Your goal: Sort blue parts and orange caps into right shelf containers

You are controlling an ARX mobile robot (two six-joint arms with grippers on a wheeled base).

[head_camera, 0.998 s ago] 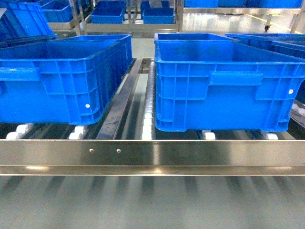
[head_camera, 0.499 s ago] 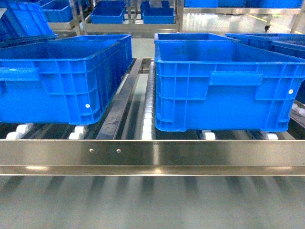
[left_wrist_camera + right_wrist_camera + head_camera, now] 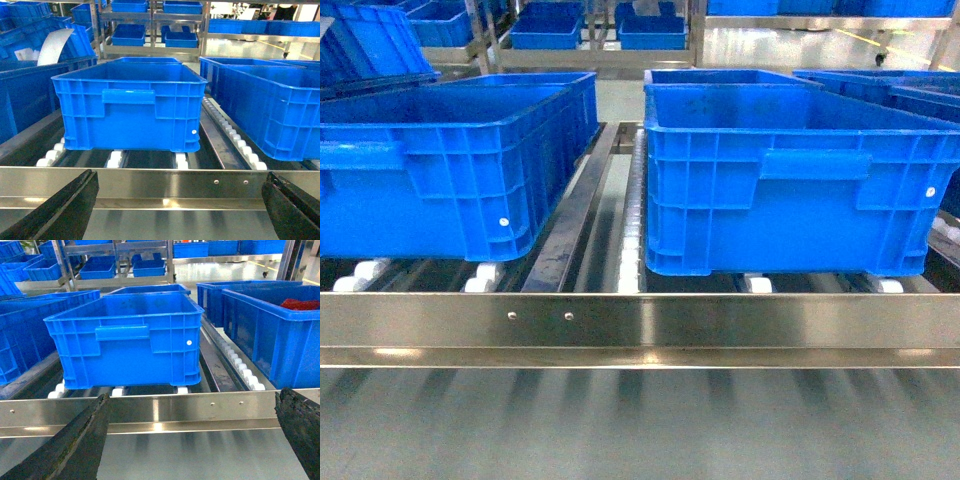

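Two large blue containers stand on the shelf's roller tracks in the head view, one on the left (image 3: 430, 170) and one on the right (image 3: 800, 190). No blue parts or orange caps show in any view. Neither gripper appears in the head view. My left gripper (image 3: 181, 175) is open and holds nothing; it hangs in front of the steel front rail (image 3: 150, 182), facing the left container (image 3: 130, 105). My right gripper (image 3: 192, 395) is open too, empty, before the rail (image 3: 165, 410) and facing the right container (image 3: 125, 340).
The shiny front rail (image 3: 720, 325) runs across the whole width, with white rollers (image 3: 630, 265) behind it. Another crate (image 3: 270, 335) further right holds something red (image 3: 300, 304). More blue crates (image 3: 545, 30) sit on racks behind. A smooth steel surface (image 3: 640, 420) lies below the rail.
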